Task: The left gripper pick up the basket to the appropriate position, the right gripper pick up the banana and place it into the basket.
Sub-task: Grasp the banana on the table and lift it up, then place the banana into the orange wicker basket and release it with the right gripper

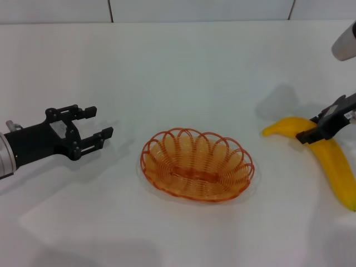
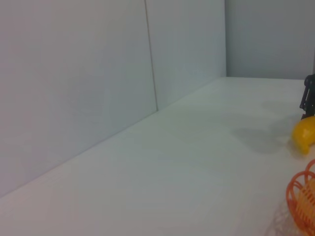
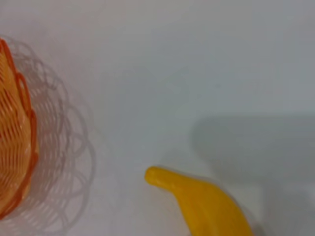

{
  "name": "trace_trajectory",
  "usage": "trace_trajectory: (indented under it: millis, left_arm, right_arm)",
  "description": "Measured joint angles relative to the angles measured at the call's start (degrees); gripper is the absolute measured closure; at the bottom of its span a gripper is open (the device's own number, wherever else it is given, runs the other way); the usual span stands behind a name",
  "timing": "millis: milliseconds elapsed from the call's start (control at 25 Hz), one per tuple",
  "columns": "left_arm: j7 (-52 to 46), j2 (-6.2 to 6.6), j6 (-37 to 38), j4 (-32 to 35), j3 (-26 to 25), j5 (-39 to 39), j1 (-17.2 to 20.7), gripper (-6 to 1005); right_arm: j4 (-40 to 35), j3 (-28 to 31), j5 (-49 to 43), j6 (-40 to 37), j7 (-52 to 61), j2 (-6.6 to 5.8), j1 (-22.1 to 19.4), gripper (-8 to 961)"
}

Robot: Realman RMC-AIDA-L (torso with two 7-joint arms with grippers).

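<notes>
The orange wire basket [image 1: 167, 142] stands empty on the white table, at the middle front. My left gripper [image 1: 103, 122] is open and empty, level with the basket and a short gap to its left. The yellow banana [image 1: 336, 167] lies on the table to the right of the basket. My right gripper [image 1: 322, 127] is down over the banana's upper half, with a black part crossing it. The left wrist view shows the basket's edge [image 2: 301, 196], the banana's tip [image 2: 304, 135] and the right gripper [image 2: 309, 96]. The right wrist view shows the banana [image 3: 206, 204] and the basket [image 3: 17, 142].
The white table [image 1: 183, 72] runs back to a pale panelled wall [image 1: 167, 10]. A silver part of the right arm [image 1: 345, 41] hangs at the upper right. The banana reaches close to the right edge of the head view.
</notes>
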Motion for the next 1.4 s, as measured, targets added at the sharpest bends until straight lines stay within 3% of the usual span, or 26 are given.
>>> trace_trajectory:
  millis: [280, 520, 600, 840, 1080, 1400]
  left_arm:
    - [0.0, 0.00, 0.0, 0.0, 0.0, 0.0, 0.2, 382]
    - [0.0, 0.01, 0.0, 0.0, 0.0, 0.0, 0.5, 382]
    - [0.0, 0.04, 0.0, 0.0, 0.0, 0.0, 0.5, 382]
    - [0.0, 0.08, 0.0, 0.0, -0.1, 0.0, 0.6, 382]
    - [0.0, 0.09, 0.0, 0.0, -0.1, 0.0, 0.5, 382]
    - [0.0, -0.02, 0.0, -0.1, -0.1, 0.0, -0.4, 382]
  right_arm:
    - [-1.4, 0.3, 0.0, -0.3, 0.1, -0.08, 0.0, 453]
    - [-9.9, 0.6, 2.2, -4.4, 1.1, 0.03, -0.4, 453]
    - [-14.9, 0.2, 8.3, -8.5, 0.3, 0.05, -1.4, 453]
    - [-19.9, -1.5, 23.2, -18.2, -5.1, 0.00, -2.7, 452]
    - [-22.4, -10.0, 32.5, -22.4, -6.2, 0.13, -2.4, 452]
    - [-20.3, -23.3, 38.3, -16.4, -5.9, 0.17, -1.1, 452]
